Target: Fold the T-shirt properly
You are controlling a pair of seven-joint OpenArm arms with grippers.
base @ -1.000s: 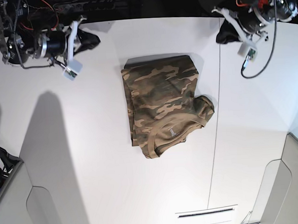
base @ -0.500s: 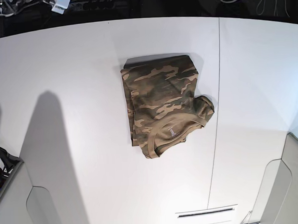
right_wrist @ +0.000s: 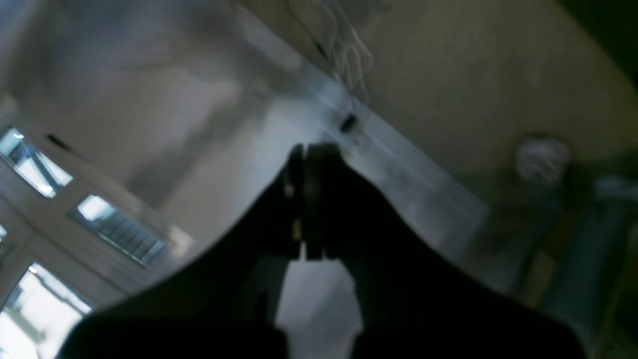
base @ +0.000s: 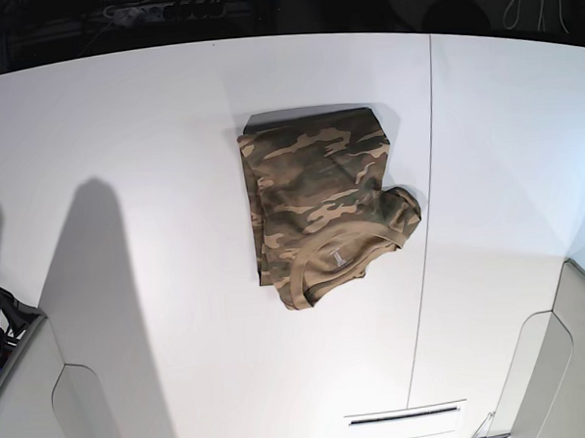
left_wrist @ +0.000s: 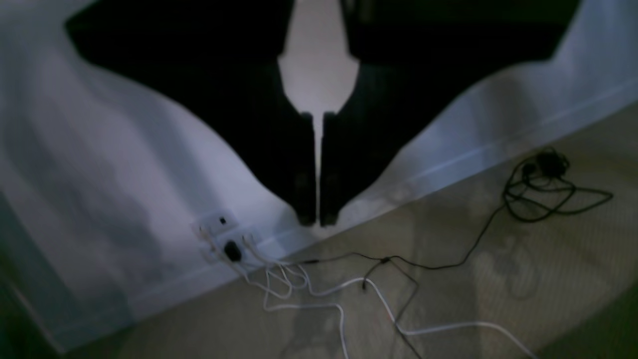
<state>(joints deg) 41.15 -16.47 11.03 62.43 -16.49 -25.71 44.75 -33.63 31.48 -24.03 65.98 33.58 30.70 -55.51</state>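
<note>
White counter (base: 121, 120) fills the base view from its left edge to its right, smooth and matte, with a thin seam (base: 428, 222) running top to bottom right of centre. A long grey shadow (base: 100, 288) lies across the left part, and that whole side is bare surface. Near the middle, just left of the seam, the T-shirt (base: 321, 203) lies folded into a compact, roughly rectangular bundle of soft cloth in olive, brown and tan streaks. Its tan ribbed collar (base: 320, 267) sits at the lower end, and one rounded fold bulges out at the lower right, almost reaching the seam. Wide open counter surrounds the bundle on every side.

Neither arm shows in the base view. The left pincer (left_wrist: 316, 219) is clenched, its dark fingers almost touching and holding nothing, facing a pale wall and a floor with loose cables (left_wrist: 349, 289). The right pincer (right_wrist: 305, 149) is likewise clenched and empty, seen blurred against a wall and windows (right_wrist: 35, 169).
</note>
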